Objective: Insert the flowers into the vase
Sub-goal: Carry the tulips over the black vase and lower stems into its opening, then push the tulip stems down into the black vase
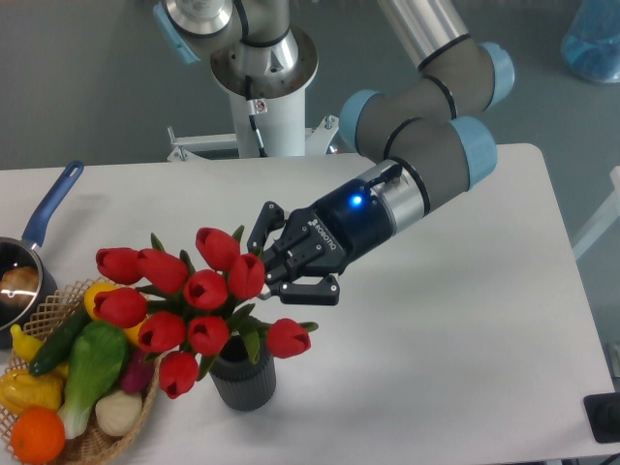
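Observation:
The flowers (184,291), a bunch of red tulips with green leaves, lean left over the vase (247,380), with their stems still above its mouth. The vase is a small dark grey ribbed cylinder near the table's front edge. My gripper (263,263) reaches in from the right at head height. Its fingers close into the right side of the bunch, and tulip heads partly hide their tips. One tulip (288,337) droops right, just above the vase rim.
Left of the vase stands a wicker basket (158,339) of colourful vegetables, partly under the tulip heads. A blue-handled saucepan (50,203) sits at the left edge. The robot base (262,77) is behind. A black object (603,418) lies at the front right corner.

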